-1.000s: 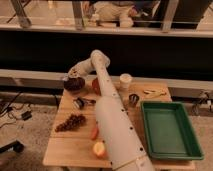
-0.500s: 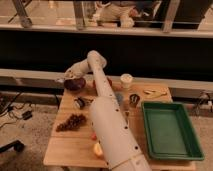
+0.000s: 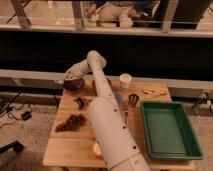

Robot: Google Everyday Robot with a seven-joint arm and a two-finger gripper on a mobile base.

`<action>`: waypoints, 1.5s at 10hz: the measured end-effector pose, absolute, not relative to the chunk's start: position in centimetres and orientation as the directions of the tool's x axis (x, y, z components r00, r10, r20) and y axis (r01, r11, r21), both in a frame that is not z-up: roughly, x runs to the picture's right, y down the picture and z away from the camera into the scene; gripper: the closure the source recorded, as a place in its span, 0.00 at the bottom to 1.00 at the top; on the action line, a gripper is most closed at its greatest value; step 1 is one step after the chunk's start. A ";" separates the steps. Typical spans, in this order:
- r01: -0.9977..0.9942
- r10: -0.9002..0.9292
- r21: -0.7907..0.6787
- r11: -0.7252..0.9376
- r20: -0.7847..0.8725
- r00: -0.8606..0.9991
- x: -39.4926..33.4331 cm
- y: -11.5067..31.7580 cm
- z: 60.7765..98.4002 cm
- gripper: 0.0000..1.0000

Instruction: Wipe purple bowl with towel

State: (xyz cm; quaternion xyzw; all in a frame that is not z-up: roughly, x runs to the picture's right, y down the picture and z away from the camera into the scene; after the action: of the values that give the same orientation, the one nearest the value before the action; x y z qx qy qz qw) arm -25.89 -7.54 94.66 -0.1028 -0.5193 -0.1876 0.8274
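Camera view: one arm, gripper [image 3: 68, 78] at the purple bowl [image 3: 75, 86], back-left corner of the wooden table [image 3: 70, 146].
We count one purple bowl, one green tray [image 3: 168, 128] on the right side, one paper cup [image 3: 125, 80] at the back edge, one bunch of grapes [image 3: 71, 121] on the left, one small dark cup [image 3: 133, 99] just beside the tray's back-left corner, one small dark object [image 3: 78, 103] between bowl and grapes, and one orange fruit [image 3: 96, 148] at the front, partly hidden by the arm. The bowl lies directly under the gripper, which reaches in from the right and covers the bowl's upper rim; contact we cannot confirm. The gripper is shut; we cannot tell whether it is clamped on anything thin.
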 end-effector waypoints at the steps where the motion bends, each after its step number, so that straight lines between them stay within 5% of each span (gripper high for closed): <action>1: 0.444 -0.196 0.011 0.896 0.907 0.373 -26.1 -6.1 93.7 0.99; 8: 0.487 -0.169 -0.058 0.871 0.897 0.408 -21.4 -1.7 88.6 0.99; 15: 0.435 -0.197 -0.032 0.900 0.860 0.471 -19.0 -6.9 91.9 0.99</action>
State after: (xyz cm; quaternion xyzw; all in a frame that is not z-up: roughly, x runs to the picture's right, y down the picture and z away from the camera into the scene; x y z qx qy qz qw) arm -19.02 -6.92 91.87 -0.1239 -0.4795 -0.1862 0.8486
